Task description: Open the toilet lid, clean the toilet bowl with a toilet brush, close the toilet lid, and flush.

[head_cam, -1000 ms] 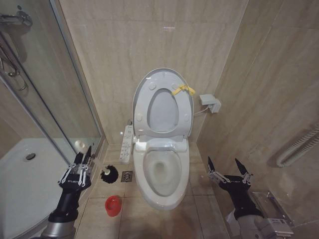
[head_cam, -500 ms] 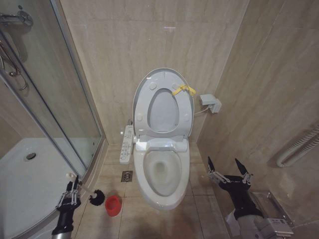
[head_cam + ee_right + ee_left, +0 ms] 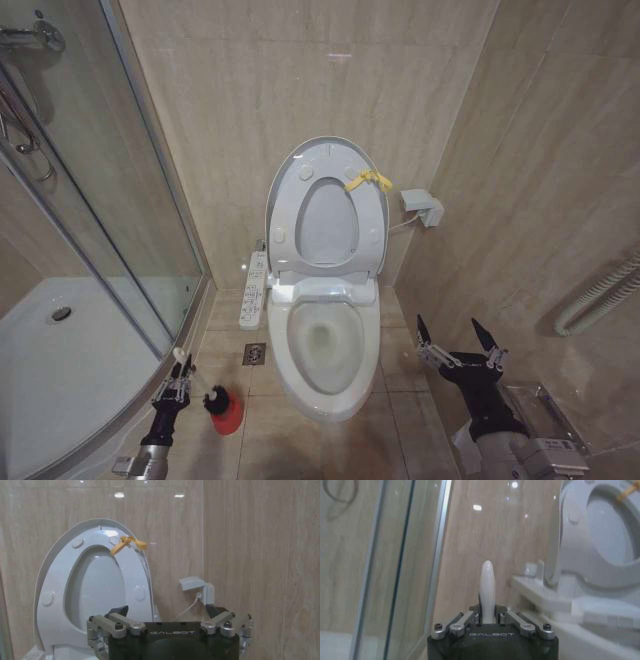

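The left end effector (image 3: 178, 388) is low on the floor side, at about 8 o'clock from the toilet bowl (image 3: 325, 348), with its fingers clamped together on the thin white handle of the toilet brush (image 3: 214, 401). In the left wrist view the handle tip (image 3: 486, 578) stands up between the closed fingers.

Brush position: the black bristle head sits at 3 o'clock from the left end effector, directly over the red holder (image 3: 228, 415), and appears to be touching or entering it; the contact itself is too small to confirm. The long axis of the brush runs roughly from 10 o'clock (handle tip) down to 4 o'clock (bristle head), so the head points toward the holder and the bowl's side.

The toilet lid (image 3: 327, 205) stands upright against the wall at 12 o'clock from the bowl, with the yellow strap (image 3: 366, 180) at its upper edge. The lid is well apart from both arms.

The right end effector (image 3: 460, 343) hovers at 3 o'clock from the bowl, fingers spread apart and empty. It faces the wall to the right of the raised lid in the right wrist view (image 3: 172, 630).

Judgement: with the brush at the holder, closing the lid remains. The right arm is nearer the lid and the strap than the left.
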Robot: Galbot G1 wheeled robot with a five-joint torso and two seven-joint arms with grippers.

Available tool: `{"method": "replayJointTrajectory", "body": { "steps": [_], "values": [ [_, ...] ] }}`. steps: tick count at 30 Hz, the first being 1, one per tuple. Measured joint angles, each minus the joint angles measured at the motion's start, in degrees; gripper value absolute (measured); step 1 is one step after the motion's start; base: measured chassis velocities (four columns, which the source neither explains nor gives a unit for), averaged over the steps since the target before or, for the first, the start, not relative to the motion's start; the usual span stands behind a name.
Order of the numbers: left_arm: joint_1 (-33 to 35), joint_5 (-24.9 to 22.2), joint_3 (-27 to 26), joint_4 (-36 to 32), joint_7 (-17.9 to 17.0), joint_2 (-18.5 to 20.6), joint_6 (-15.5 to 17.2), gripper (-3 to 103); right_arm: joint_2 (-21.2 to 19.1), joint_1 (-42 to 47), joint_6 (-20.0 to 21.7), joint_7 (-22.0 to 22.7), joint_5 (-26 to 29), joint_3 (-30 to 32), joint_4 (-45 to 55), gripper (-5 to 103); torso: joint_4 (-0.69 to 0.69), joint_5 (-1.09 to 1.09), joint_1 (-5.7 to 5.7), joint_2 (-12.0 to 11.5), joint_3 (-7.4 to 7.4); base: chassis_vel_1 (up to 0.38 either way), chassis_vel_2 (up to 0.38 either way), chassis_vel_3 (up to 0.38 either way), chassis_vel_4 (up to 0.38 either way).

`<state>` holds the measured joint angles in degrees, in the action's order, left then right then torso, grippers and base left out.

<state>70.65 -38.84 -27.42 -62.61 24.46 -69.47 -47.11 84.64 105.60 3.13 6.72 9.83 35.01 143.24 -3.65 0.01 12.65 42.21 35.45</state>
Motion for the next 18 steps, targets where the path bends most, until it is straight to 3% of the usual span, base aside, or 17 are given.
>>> {"method": "replayJointTrajectory", "body": {
  "steps": [18],
  "values": [
    [-7.9, 1.3, 3.9, 11.4, 4.3, 1.9, 0.1, 19, 0.0, 0.0, 0.0, 0.0, 0.0, 0.0, 0.0, 100, -0.01, -0.01, 0.00, 0.0, 0.00, 0.000, 0.000, 0.000, 0.000]
  ]
}}
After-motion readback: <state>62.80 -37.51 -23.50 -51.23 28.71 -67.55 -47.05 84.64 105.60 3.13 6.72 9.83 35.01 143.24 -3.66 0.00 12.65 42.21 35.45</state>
